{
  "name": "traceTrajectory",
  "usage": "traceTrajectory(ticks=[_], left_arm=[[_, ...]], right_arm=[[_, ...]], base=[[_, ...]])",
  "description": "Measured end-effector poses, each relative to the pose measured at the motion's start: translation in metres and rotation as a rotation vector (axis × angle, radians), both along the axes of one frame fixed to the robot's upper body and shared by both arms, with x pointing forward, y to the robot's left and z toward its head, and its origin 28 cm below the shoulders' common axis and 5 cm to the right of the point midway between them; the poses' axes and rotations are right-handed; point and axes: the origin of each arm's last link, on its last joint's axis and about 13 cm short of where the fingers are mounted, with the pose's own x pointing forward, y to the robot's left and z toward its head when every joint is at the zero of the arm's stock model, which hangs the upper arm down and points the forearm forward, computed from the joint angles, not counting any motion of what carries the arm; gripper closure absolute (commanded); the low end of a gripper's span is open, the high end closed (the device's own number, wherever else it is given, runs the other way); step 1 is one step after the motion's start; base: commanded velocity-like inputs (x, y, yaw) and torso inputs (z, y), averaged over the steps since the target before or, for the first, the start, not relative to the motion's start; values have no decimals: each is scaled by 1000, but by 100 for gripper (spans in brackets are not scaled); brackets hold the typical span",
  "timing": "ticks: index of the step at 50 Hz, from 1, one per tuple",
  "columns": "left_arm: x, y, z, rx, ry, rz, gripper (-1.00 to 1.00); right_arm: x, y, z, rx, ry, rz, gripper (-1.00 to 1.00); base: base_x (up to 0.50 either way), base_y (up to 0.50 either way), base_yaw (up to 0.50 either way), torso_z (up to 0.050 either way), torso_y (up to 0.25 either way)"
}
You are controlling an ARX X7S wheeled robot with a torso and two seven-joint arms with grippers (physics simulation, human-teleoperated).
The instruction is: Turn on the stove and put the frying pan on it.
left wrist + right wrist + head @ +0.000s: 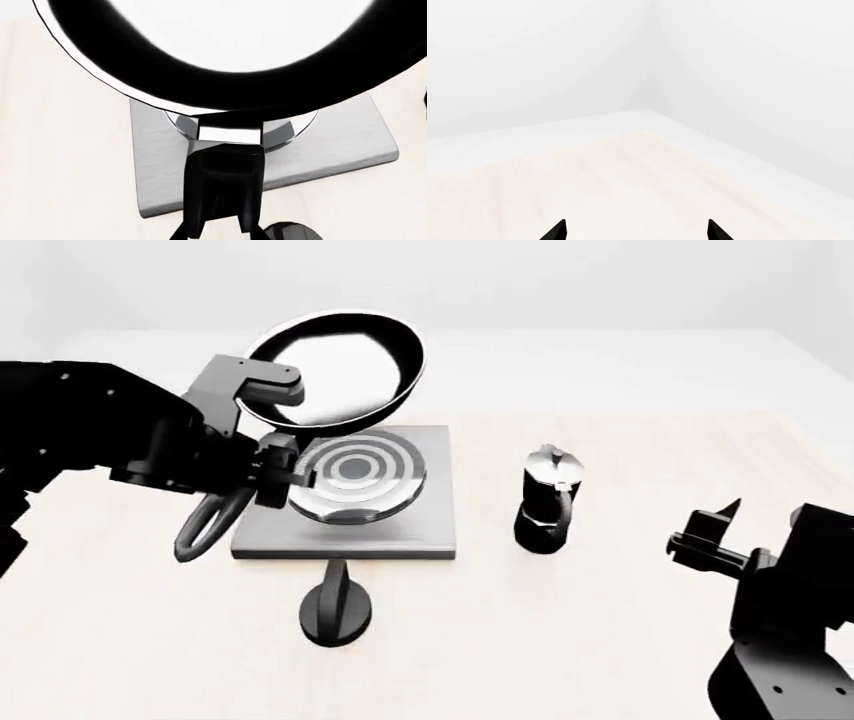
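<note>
Right gripper [705, 532] nearest the camera, jaws spread and empty, well to the right of the stove [350, 498].
Left gripper [267, 468] is clenched on the handle of the frying pan [340, 368], which is held tilted in the air above the stove's far edge; moka pot [549, 500] stands just right of the stove, knob [339, 603] just before it.
</note>
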Motion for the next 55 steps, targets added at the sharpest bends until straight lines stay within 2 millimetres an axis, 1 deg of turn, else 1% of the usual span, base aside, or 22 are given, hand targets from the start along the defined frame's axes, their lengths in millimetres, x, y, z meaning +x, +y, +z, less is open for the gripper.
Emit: traceTrajectory(ticks=[21,42,55], left_arm=[[19,-4,-34,27,42,-26,100],[12,-9,-69,26,102,-31,100],[10,-11,-83,22,125,-33,100]], right_arm=[[1,1,-1,1,3,10,-100],[1,2,-1,0,1,13,-100],[1,2,-2,1,1,15,-100]], base=[[0,0,0,1,1],[0,0,0,0,1],[0,0,0,1,2]])
